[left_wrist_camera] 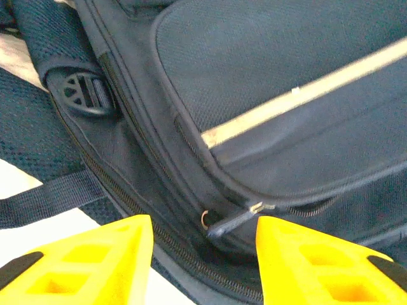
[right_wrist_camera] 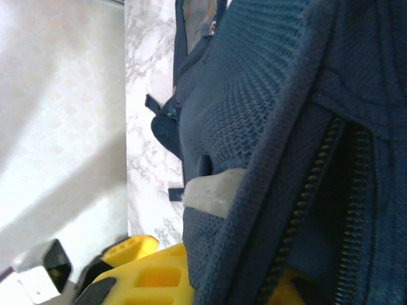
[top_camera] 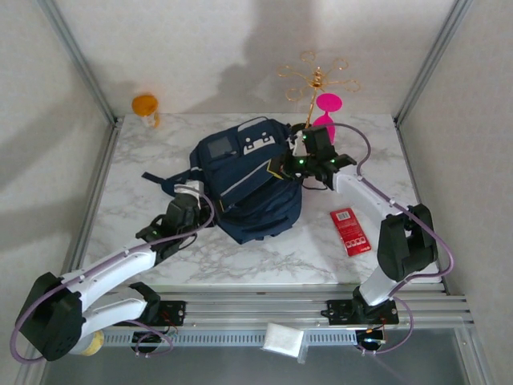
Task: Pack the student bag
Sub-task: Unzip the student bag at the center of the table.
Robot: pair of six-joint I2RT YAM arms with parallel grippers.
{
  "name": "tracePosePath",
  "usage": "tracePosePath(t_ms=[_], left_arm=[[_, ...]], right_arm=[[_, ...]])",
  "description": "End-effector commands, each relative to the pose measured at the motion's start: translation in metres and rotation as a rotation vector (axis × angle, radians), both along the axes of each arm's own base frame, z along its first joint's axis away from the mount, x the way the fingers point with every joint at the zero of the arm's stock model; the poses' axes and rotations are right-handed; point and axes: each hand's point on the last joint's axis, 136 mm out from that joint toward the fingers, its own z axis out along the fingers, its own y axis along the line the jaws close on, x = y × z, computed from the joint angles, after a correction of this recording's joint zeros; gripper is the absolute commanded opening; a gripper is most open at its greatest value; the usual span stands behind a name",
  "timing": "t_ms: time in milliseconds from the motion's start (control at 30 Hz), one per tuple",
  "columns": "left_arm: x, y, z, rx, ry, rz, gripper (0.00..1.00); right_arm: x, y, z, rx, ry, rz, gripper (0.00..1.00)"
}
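Fingers: those of the left gripper stood apart with a clear gap, the zip pull lying between them and touched by neither; those of the right gripper were closed tight on a padded rim of the student bag
Table: a marble top that carried the bag near its middle, with a red packet lying apart from it beside the right arm
Bag's place: it lay flat, front pocket up, between the two arms, the left gripper at its near left edge and the right gripper at its far right edge
Bag's handling: soft woven cloth with padding, so it would likely sag and fold rather than hold its shape; it looked bulky but flat, so probably light; one pinch would lift only a flap, not the whole bag
Where to hold: the thick piped rim looked the surest grip, since it fills the jaws and would not slide; the smooth pocket panel with the pale stripe offered nothing to pinch
Shoulder strap: flat webbing lying loose on the table, limp and liable to snag
Buckle: hard dark plastic on the mesh side, the one stiff part nearby
Zip teeth: a fine coil that probably needs the cloth held taut to run
Zip pull, handling: a small, thin, floppy tab, easy to miss; it seemed to need a narrow, well-centred pinch
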Motion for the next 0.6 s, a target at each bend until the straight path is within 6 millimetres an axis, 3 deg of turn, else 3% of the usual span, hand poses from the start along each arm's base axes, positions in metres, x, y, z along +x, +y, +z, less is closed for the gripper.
tracePosePath(t_ms=[0,233,433,567], left_arm=[[-0.005,-0.029,0.013,-0.039,-0.106,-0.134,0.53],[0.0,-0.061,0.004,0.049,-0.147,-0.284,0.53],[0.02,-0.063,-0.013,0.128,-0.132,-0.255,0.51],[0.032,-0.058,-0.013,0.171,-0.157,-0.207,0.49]], right_arm=[[0.01,0.001,0.053,0.085,-0.156,0.07,0.0],[0.011,-0.005,0.047,0.085,-0.149,0.075,0.0],[0.013,-0.006,0.044,0.09,-0.143,0.076,0.0],[0.014,-0.006,0.042,0.092,-0.14,0.076,0.0]])
